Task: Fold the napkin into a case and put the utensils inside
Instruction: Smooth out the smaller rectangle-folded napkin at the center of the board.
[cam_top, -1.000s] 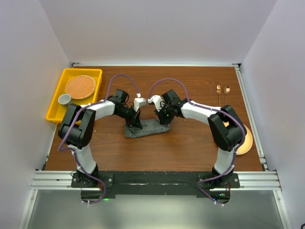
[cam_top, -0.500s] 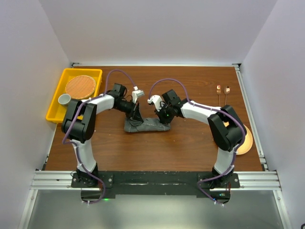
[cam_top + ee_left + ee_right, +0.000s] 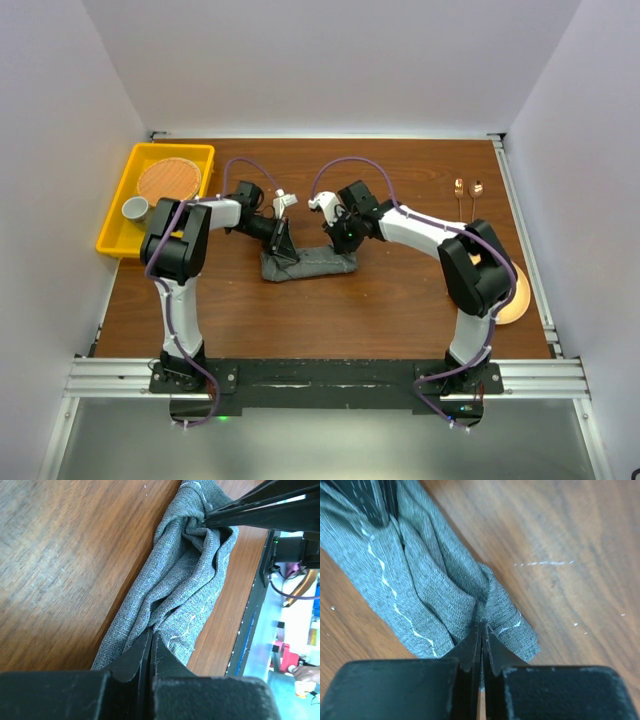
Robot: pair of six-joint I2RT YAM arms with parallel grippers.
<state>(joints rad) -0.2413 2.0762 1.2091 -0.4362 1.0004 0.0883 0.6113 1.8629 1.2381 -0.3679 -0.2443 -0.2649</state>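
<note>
Left arm's elbow has shifted slightly inward since the earlier frame, its tool barely moved. Mid-counter: dark grey fabric napkin, bunched into a rumpled strip. Left tool clamps one end; right tool pinches a fold at the other. Judged light, limp, grippy, and unlikely to hold a crease; hemmed corners look like better holds. Far right: slender copper-coloured metal utensils, close together.

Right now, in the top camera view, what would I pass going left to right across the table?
From the left: yellow tray → napkin → utensils → orange plate.
</note>
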